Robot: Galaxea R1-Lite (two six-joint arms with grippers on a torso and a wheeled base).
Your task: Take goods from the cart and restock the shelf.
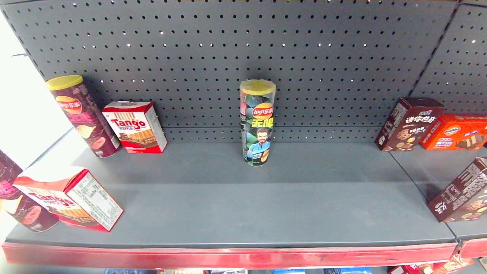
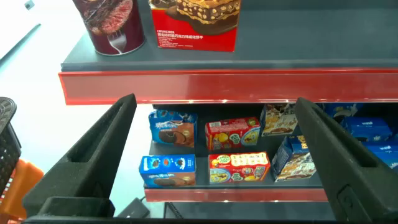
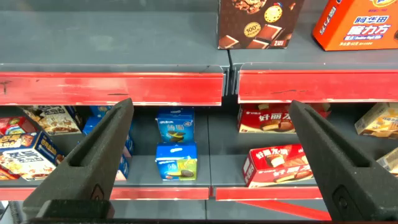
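Note:
A tall chip can [image 1: 257, 121] with a yellow lid stands upright mid-shelf on the grey shelf [image 1: 243, 213], close to the pegboard back. In the left wrist view my left gripper [image 2: 214, 106] is open and holds nothing; it faces the shelf's red front strip [image 2: 230, 87]. In the right wrist view my right gripper [image 3: 211, 106] is also open with nothing in it, level with the red strip [image 3: 112, 88]. At the edge of the left wrist view is a black basket [image 2: 6, 134], part of the cart; its contents are hidden.
A maroon can [image 1: 85, 116] and a wafer box [image 1: 135, 127] stand back left; another wafer box [image 1: 68, 199] sits front left. Brown boxes [image 1: 407, 123] [image 1: 460, 192] and an orange box [image 1: 454, 131] are on the right. The lower shelf holds blue [image 2: 168, 171] and red boxes [image 3: 280, 163].

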